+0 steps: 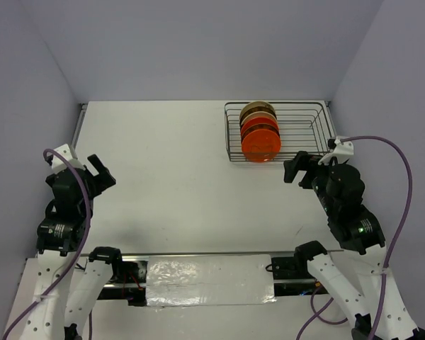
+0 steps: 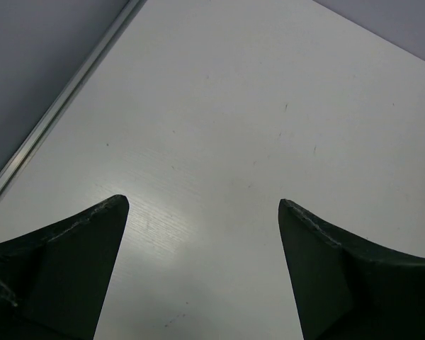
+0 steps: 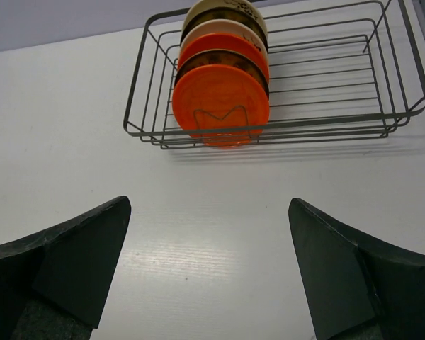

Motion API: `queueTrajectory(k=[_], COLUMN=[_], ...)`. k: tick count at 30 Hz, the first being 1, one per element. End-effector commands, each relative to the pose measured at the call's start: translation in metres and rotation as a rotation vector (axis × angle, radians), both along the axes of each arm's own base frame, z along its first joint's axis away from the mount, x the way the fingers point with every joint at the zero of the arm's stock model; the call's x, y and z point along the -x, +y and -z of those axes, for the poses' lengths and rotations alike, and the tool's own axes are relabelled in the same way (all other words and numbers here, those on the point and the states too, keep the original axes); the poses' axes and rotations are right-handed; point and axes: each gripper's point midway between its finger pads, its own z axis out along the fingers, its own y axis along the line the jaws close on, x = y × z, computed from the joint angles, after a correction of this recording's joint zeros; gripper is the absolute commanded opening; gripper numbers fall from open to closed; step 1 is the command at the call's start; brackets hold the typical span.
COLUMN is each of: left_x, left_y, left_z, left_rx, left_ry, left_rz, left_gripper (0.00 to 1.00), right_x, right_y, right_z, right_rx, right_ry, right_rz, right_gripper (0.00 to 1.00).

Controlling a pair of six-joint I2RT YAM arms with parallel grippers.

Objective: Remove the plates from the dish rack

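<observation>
On the white desk (image 1: 184,184), the plates (image 3: 221,99) stood on edge in the dish rack (image 3: 340,78) at its far right corner, within reach of the right hand (image 3: 209,204), spread wide and empty, facing them, while the left hand (image 2: 202,202) hung equally open and empty.

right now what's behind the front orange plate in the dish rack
Behind the front orange plate stand a dark brown plate, a second orange plate, a cream plate and more further back. Only their upper edges show; the front one covers the rest.
</observation>
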Motion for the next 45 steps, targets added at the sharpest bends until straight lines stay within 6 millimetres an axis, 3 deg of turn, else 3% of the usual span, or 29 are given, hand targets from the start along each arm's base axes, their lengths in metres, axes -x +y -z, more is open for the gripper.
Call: queueTrajectory(k=[1,5,6,7,8,10,12,13,14,15,16,17,20,23,24,26,27,28,29,30,31,33,34,39,45], left_x=[-0.009,-0.009,-0.01,-0.011,-0.011,-0.014,-0.015,-0.015,-0.016,-0.016,-0.017,-0.016,-0.017,-0.018,-0.019,-0.02,-0.021,-0.021,-0.022,-0.023,-0.024,-0.024,-0.024,-0.024,-0.025], left_y=[-0.007,-0.009,-0.01,-0.011,-0.011,-0.014,-0.014,-0.014,-0.015,-0.015,-0.017,-0.017,-0.02,-0.023,-0.024,-0.027,-0.028,-0.03,-0.031,-0.035,-0.035,-0.036,-0.036,-0.04,-0.044], left_z=[-0.008,-0.008,-0.007,-0.007,-0.006,-0.004,-0.002,-0.001,0.0,0.0,0.001,0.0,0.002,0.004,0.005,0.007,0.007,0.009,0.009,0.009,0.01,0.01,0.01,0.008,0.009], left_rx=[-0.008,-0.008,-0.007,-0.005,-0.006,-0.004,-0.005,-0.004,-0.003,-0.002,-0.001,0.001,0.001,0.002,0.002,0.002,0.003,0.003,0.004,0.007,0.006,0.006,0.006,0.01,0.012], left_ry=[-0.033,-0.033,-0.032,-0.032,-0.028,-0.019,-0.006,-0.005,-0.002,-0.004,-0.002,-0.006,0.0,0.008,0.011,0.021,0.023,0.028,0.029,0.028,0.032,0.035,0.033,0.018,0.024], left_rz=[0.046,0.054,0.06,0.064,0.07,0.084,0.086,0.084,0.088,0.091,0.099,0.103,0.117,0.126,0.132,0.144,0.149,0.16,0.169,0.186,0.19,0.191,0.191,0.216,0.233], left_gripper=[0.99,0.99,1.0,0.99,0.99,1.0,1.0,0.99,1.0,0.99,1.0,1.0,0.99,0.99,0.99,0.99,0.99,0.99,1.0,1.0,0.99,0.99,1.0,0.99,1.0], right_x=[0.004,0.012,0.016,0.022,0.027,0.031,0.009,-0.006,-0.035,-0.049,-0.065,-0.083,-0.112,-0.135,-0.141,-0.156,-0.164,-0.171,-0.179,-0.186,-0.192,-0.202,-0.205,-0.221,-0.222], right_y=[0.003,0.036,0.044,0.061,0.069,0.089,0.097,0.089,0.088,0.081,0.067,0.067,0.052,0.041,0.039,0.039,0.04,0.041,0.044,0.044,0.045,0.046,0.048,0.048,0.053], right_z=[-0.018,-0.045,-0.066,-0.066,-0.092,-0.095,-0.09,-0.097,-0.058,-0.047,-0.051,-0.026,0.003,0.025,0.018,0.032,0.022,0.024,0.042,0.038,0.058,0.06,0.073,0.073,0.099], right_rx=[-0.047,-0.152,-0.203,-0.249,-0.286,-0.398,-0.474,-0.543,-0.555,-0.581,-0.653,-0.666,-0.838,-0.955,-0.998,-0.97,-0.973,-0.97,-0.951,-0.975,-0.948,-0.967,-0.955,-0.962,-0.966], right_ry=[-0.058,-0.184,-0.271,-0.281,-0.393,-0.394,-0.307,-0.271,-0.085,-0.017,0.002,0.085,0.142,0.139,0.126,0.162,0.143,0.15,0.2,0.203,0.255,0.278,0.312,0.336,0.405], right_rz=[-0.008,-0.188,-0.236,-0.33,-0.388,-0.491,-0.468,-0.369,-0.25,-0.152,-0.006,0.079,0.342,0.522,0.557,0.621,0.617,0.622,0.654,0.665,0.701,0.728,0.746,0.802,0.853], right_gripper=[1.0,1.0,1.0,1.0,1.0,1.0,1.0,1.0,1.0,1.0,1.0,1.0,0.98,0.88,0.86,0.8,0.76,0.67,0.63,0.62,0.62,0.61,0.59,0.58,0.56])
